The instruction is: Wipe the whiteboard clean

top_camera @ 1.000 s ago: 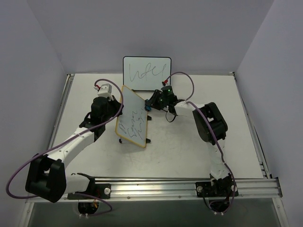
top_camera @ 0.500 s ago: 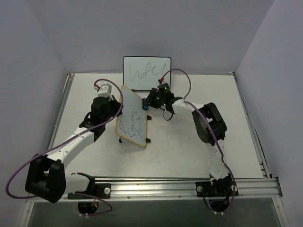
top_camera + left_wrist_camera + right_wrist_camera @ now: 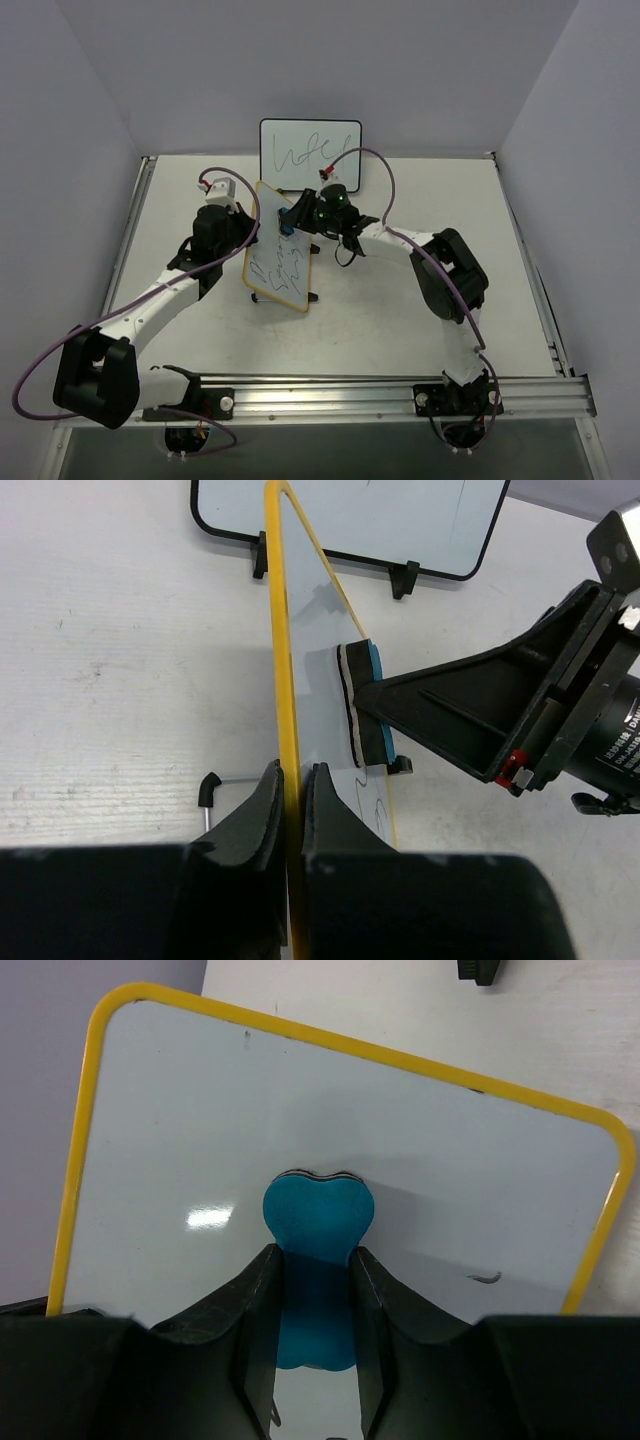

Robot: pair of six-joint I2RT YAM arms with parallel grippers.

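The whiteboard (image 3: 277, 262) has a yellow-tan frame and dark scribbles on its lower part. It stands tilted on black clip feet mid-table. My left gripper (image 3: 252, 228) is shut on its frame edge (image 3: 288, 740). My right gripper (image 3: 287, 220) is shut on a blue eraser (image 3: 315, 1260), whose felt face presses flat against the board's upper area (image 3: 330, 1140). The eraser also shows in the left wrist view (image 3: 362, 705). The board surface round the eraser is white, with one small dark stroke (image 3: 484, 1278) beside it.
A black-framed upright whiteboard (image 3: 310, 154) with one scribble line stands at the table's far edge, right behind the arms' wrists. A metal rail (image 3: 330, 395) runs along the near edge. Purple walls close in on both sides.
My right gripper has moved left with the eraser, from beside the board's right edge onto its upper face. My left gripper and the board have held still.
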